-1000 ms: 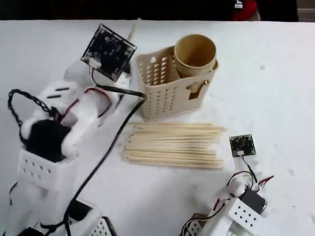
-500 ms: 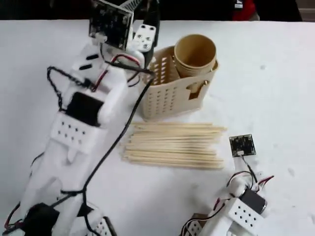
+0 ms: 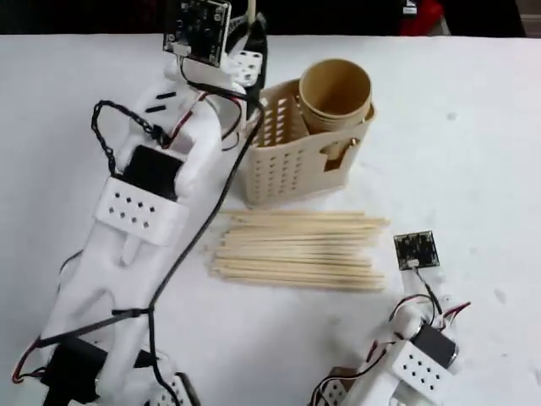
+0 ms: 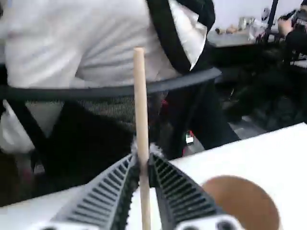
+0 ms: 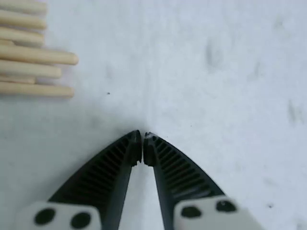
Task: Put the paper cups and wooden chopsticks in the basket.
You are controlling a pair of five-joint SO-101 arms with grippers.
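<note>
One slender pale wooden chopstick [image 4: 139, 96] stands upright between the black ribbed jaws of the left gripper [image 4: 142, 165], which are clamped on it low down, so that a long part of the stick rises past the fingertips. From the high view this left gripper [image 3: 252, 38] hangs at the far edge of the white table [image 3: 473, 127], with the held chopstick [image 3: 250, 10] pointing up out of it. Just beside and below those jaws sits the cream perforated plastic basket [image 3: 287, 161], its near corner close to the fingertips. The stack of tan paper cups [image 3: 336, 89] is already in the basket, on the side away from the left jaws; in the left wrist view its round brown mouth [image 4: 240, 206] shows a little way off from the fingers. Many more wooden chopsticks lie in a loose flat pile [image 3: 296, 249] on the table in front of the basket, well apart from the left jaws and between the two arms. The right gripper [image 5: 142, 143] is low over bare table with its jaws pressed together on nothing. A few blunt ends of the piled chopsticks [image 5: 36, 58] lie ahead of its tips, off toward the left arm's side, near but not touching.
</note>
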